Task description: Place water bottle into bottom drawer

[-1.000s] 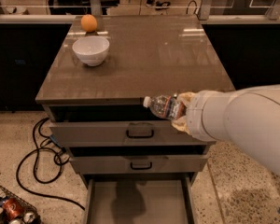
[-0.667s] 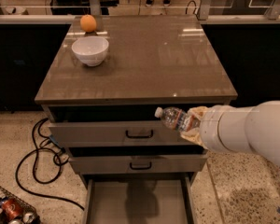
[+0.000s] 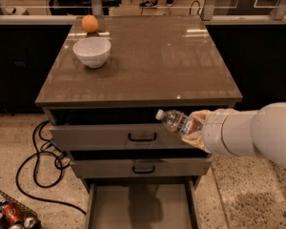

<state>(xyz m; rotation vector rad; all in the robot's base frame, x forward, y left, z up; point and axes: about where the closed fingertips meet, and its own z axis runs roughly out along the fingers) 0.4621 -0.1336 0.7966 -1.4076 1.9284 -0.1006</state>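
While I hold the arm at the right of the frame, the gripper (image 3: 196, 129) is clamped on the base of the water bottle (image 3: 175, 121), cap pointing left, in front of the top drawer (image 3: 100, 136). I judge it rides high because the bottom drawer (image 3: 109, 211), pulled out at bottom centre, must be entered from above.

Clear ribbed plastic water bottle (image 3: 174, 121) in the claw (image 3: 194, 129) by the top drawer (image 3: 109, 136), glossy cabinet top (image 3: 157, 61), smooth white bowl (image 3: 92, 51).

Cream tool (image 3: 194, 128) at grey top drawer (image 3: 100, 136), clear white-capped water bottle (image 3: 174, 120)
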